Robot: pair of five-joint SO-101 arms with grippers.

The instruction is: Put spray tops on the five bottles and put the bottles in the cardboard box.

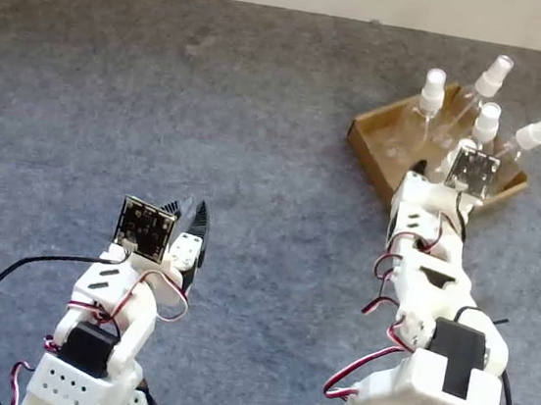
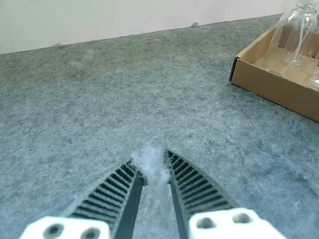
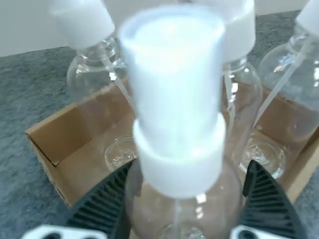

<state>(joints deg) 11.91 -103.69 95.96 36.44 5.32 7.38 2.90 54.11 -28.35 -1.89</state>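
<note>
The cardboard box (image 1: 372, 141) stands at the far right of the table, and its corner shows in the left wrist view (image 2: 269, 84). Several clear bottles with white spray tops stand in it, such as one (image 1: 432, 92) at its far left corner. My right gripper (image 1: 450, 160) hangs over the box's near side, open around another bottle (image 1: 465, 147). In the right wrist view this bottle (image 3: 174, 99) stands upright between the black fingers (image 3: 107, 199) of the gripper (image 3: 189, 167), on the box floor (image 3: 65, 134). My left gripper (image 1: 193, 211) hangs in the air at the near left, shut and holding nothing (image 2: 152, 167).
Grey felt (image 1: 214, 97) covers the whole table. A tuft of white lint (image 2: 149, 158) lies at the left gripper's tips. The right arm (image 1: 436, 302) stretches from the near edge up to the box.
</note>
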